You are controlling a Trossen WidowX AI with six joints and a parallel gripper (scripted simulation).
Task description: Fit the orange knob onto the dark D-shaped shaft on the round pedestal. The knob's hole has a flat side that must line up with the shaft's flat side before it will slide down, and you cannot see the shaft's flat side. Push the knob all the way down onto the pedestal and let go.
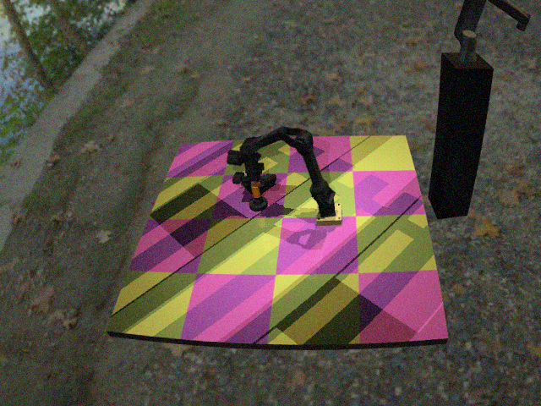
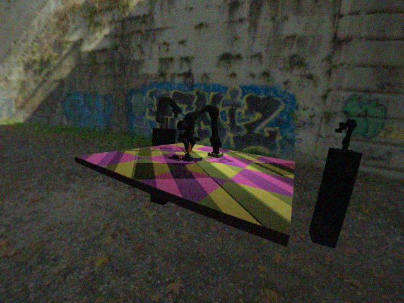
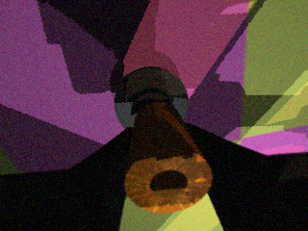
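Note:
The orange knob (image 1: 255, 191) (image 2: 189, 149) (image 3: 168, 199) stands roughly upright over the dark round pedestal (image 1: 259, 205) (image 2: 187, 158) (image 3: 124, 113). My gripper (image 1: 255, 188) (image 2: 189, 147) (image 3: 159, 130) points down and is shut on the knob, one black finger on each side. In the wrist view the knob's near end shows a D-shaped hole, with the flat side toward the bottom of the picture. The knob's far end is at the pedestal's middle, by a dark ring. A small dark band shows below the knob in the top view. The shaft is not clearly seen, and its flat side is hidden.
The arm's base stands on a pale plate (image 1: 328, 221) (image 2: 213, 155) beside the pedestal. The checkered table (image 1: 231, 305) (image 2: 182, 187) carries striped shadows. A tall black column (image 1: 458, 139) (image 2: 336, 196) with another arm stands off the table; a second such column (image 2: 163, 137) is behind.

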